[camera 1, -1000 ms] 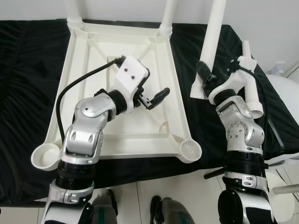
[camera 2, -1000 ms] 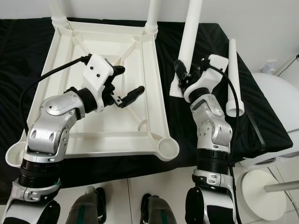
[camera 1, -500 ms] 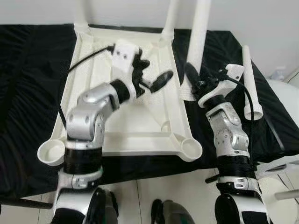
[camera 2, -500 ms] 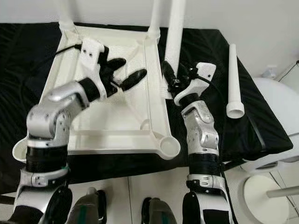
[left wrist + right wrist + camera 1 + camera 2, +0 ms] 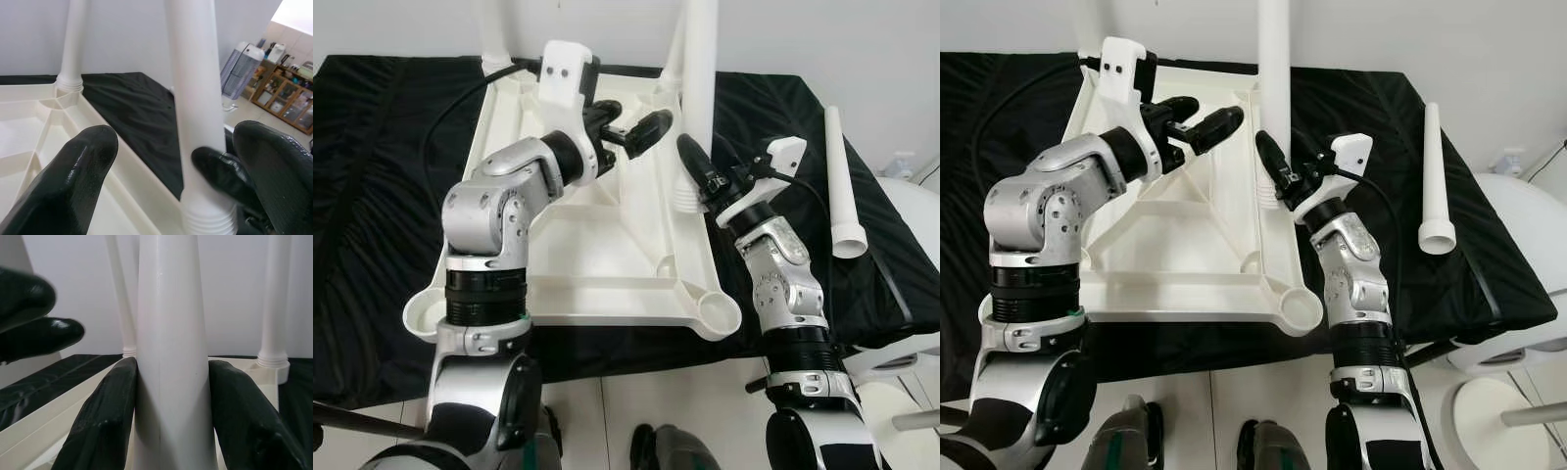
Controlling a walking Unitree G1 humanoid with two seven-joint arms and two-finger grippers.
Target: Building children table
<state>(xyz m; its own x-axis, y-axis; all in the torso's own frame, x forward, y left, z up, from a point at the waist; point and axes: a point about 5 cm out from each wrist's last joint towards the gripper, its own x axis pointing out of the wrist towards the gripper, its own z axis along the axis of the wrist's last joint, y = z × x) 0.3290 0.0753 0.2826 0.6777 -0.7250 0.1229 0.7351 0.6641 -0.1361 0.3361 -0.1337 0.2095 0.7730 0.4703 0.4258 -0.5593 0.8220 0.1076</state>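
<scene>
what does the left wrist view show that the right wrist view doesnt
The left wrist view alone shows a room corner with a wooden cabinet and a white appliance, seen past the open left claw. The right wrist view alone shows the right claw shut on the table leg, a finger pressed to each side. Both show that leg, the upturned white tabletop, its fitted legs and the black cloth.
</scene>
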